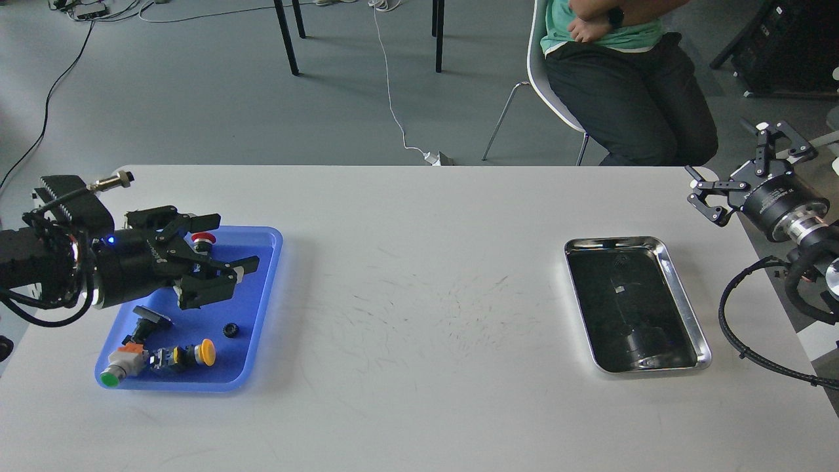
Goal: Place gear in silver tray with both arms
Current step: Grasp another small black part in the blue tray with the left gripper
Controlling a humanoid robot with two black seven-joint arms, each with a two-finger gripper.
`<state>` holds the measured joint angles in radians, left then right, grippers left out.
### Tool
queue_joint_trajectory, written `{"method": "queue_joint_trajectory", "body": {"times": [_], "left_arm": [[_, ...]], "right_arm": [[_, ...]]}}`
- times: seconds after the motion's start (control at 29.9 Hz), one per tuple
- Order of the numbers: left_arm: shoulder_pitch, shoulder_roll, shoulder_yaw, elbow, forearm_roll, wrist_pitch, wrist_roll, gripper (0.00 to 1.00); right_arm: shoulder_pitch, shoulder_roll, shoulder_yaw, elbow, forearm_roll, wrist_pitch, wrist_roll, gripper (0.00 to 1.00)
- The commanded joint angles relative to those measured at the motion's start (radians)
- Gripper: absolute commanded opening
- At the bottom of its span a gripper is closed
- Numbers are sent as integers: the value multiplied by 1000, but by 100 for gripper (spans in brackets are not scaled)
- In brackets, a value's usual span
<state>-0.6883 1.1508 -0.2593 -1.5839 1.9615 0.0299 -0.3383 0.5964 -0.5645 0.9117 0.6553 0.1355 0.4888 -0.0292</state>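
Note:
A small black gear [230,330] lies in the blue tray [262,314] at the table's left. My left gripper [226,246] hovers open over that tray's upper half, above and a little left of the gear, its fingers pointing right. The silver tray [691,314] sits at the table's right with nothing in it but reflections. Beyond the table's right edge, my right gripper [737,170] stands open, up and to the right of the silver tray.
The blue tray also holds several push-button switches: a red one [204,239], a yellow one [206,352], a green one [111,377] and a black part [149,318]. A seated person [623,78] is behind the table's far edge.

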Motion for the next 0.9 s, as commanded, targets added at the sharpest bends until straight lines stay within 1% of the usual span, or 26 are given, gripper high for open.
{"method": "queue_joint_trajectory", "body": {"times": [0.0,0.1,0.23,0.33,0.4,0.63,0.73,0.87], "left_arm": [[13,-19,51,53,112,35,12,91],[30,-42,54,100,146,42,4,86],[68,-60,64,110,220,45,4,85],[95,-68,66,131,220,45,4,84],[111,-78,66,153,220,45,2,82],[115,-115,66,211,220,45,2,81],[115,-134,68,240,220,45,1,78],[116,-155,71,269,220,45,-1,77]], "right_arm": [[2,-2,-4,0,-5,0,0,96],[2,3,-4,0,-5,0,0,96],[2,5,-25,0,-7,0,0,96],[2,5,-45,1,-7,0,5,96],[2,5,-45,0,-7,0,5,96],[11,-5,-47,15,-8,0,5,96],[13,-6,-47,29,-13,0,5,96],[13,-8,-47,36,-17,0,5,96]]}}
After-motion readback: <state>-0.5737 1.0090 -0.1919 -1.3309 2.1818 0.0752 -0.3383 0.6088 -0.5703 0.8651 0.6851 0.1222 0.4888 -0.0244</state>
